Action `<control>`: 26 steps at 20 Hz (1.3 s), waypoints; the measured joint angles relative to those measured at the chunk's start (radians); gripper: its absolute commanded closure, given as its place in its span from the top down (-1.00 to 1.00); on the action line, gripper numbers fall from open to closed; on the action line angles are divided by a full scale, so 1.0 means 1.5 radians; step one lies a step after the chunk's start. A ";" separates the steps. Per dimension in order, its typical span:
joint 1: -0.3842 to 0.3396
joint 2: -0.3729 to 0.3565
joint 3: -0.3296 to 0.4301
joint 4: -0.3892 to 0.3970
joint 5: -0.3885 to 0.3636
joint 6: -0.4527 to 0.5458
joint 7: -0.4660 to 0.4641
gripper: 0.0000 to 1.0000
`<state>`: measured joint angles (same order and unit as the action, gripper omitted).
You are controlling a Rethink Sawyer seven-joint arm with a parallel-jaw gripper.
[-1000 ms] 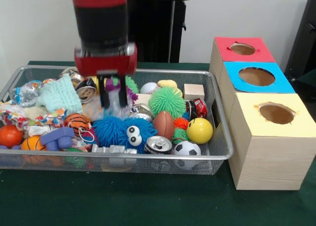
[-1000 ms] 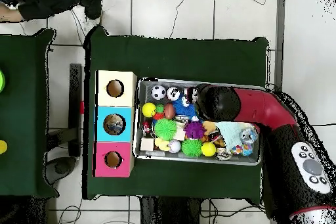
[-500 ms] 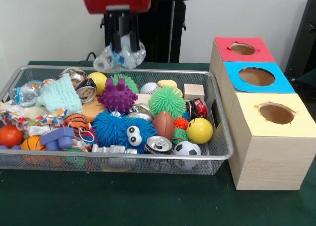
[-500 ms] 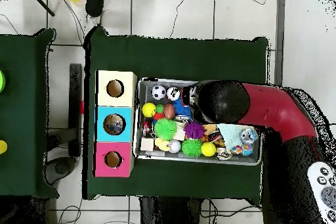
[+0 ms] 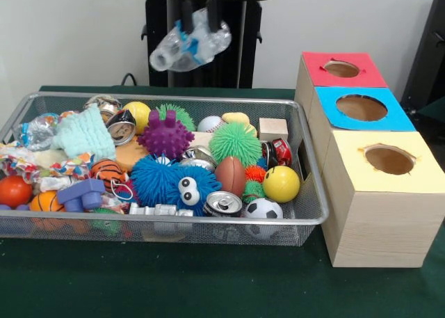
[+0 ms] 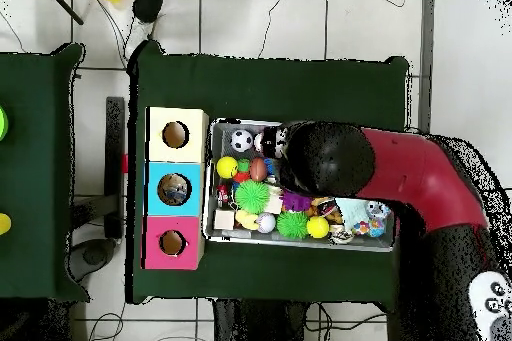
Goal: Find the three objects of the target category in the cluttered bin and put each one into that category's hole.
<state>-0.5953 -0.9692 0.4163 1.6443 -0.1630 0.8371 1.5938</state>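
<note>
Crinkly clear plastic bottle, prob. light & crushable, hangs tilted high above the wire bin, tool clamped on its mid-body.

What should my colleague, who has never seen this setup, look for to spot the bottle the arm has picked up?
Start at the wire mesh bin full of toys, then look above its far rim. There the gripper at the top edge holds a crumpled clear bottle with a blue-and-white label, the only thing hanging in the air.
</note>
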 measured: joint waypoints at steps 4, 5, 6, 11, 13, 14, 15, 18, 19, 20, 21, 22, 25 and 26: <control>0.037 -0.022 -0.001 0.023 0.016 0.000 0.000 -1.00; 0.049 -0.027 -0.001 0.030 0.020 0.000 0.000 -1.00; 0.058 -0.030 -0.002 0.034 0.022 0.000 0.000 -1.00; 0.092 -0.038 -0.005 0.048 0.030 0.000 0.000 -1.00; 0.106 -0.040 -0.006 0.049 0.034 0.000 0.000 -1.00; 0.108 -0.040 -0.006 0.049 0.034 0.000 0.000 -1.00; 0.111 -0.041 -0.006 0.049 0.036 0.000 0.000 -1.00; 0.122 -0.043 -0.009 0.049 0.041 0.000 0.000 -1.00; 0.124 -0.043 -0.010 0.049 0.043 0.000 0.000 -1.00; 0.129 -0.043 -0.014 0.049 0.045 0.000 0.000 -1.00; 0.131 -0.043 -0.015 0.049 0.046 0.000 0.000 -1.00; 0.134 -0.043 -0.019 0.049 0.046 0.000 0.000 -1.00; 0.140 -0.043 -0.026 0.049 0.047 -0.001 0.000 -1.00; 0.143 -0.042 -0.030 0.049 0.047 -0.003 0.000 -1.00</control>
<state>-0.3810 -1.0329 0.3713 1.7176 -0.0930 0.8332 1.5942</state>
